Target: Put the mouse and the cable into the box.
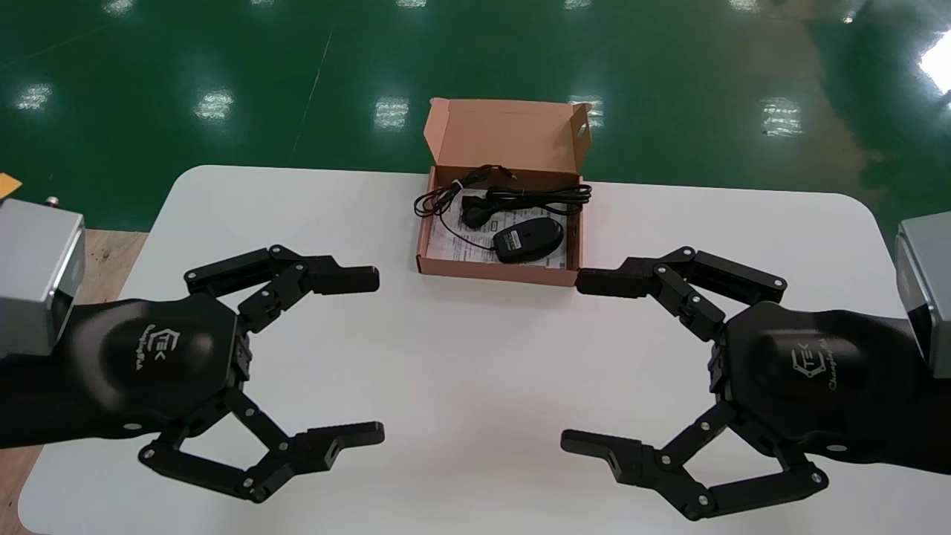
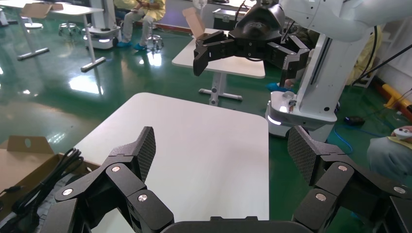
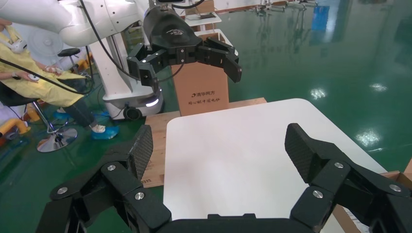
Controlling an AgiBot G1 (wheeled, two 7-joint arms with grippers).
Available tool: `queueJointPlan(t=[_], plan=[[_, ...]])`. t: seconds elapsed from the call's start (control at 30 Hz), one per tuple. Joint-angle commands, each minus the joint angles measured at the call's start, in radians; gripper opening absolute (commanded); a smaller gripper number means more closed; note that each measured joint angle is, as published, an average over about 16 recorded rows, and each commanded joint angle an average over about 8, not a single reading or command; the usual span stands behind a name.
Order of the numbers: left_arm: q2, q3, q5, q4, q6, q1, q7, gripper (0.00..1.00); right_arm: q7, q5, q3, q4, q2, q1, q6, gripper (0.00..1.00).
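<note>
Left gripper (image 1: 377,355) and right gripper (image 1: 572,360), both spread wide and empty, hover above the near part of the white bench (image 1: 475,416), fingertips facing each other. Beyond them, near the bench's far edge, stands the open cardboard box (image 1: 498,273), lid upright. Inside lie the black mouse (image 1: 529,239) on a printed sheet (image 1: 461,245) and, behind it, the coiled cable (image 1: 513,195), one loop overhanging the box's left wall.

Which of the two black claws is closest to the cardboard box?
The right gripper: one fingertip hovers well above the box's height, near its front corner as seen from the head, while the left gripper leaves a clear gap of white table.
</note>
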Motion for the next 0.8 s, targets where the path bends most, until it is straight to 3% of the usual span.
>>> queueJointPlan(t=[0.03,0.8], plan=[[0.000,0.000,0.000,0.000,0.000,0.000,0.000,1.00,0.000,0.000,0.000,0.000,0.000,0.000,0.000,1.00],[0.000,0.000,0.000,0.000,0.000,0.000,0.000,1.00,0.000,0.000,0.000,0.000,0.000,0.000,0.000,1.00]])
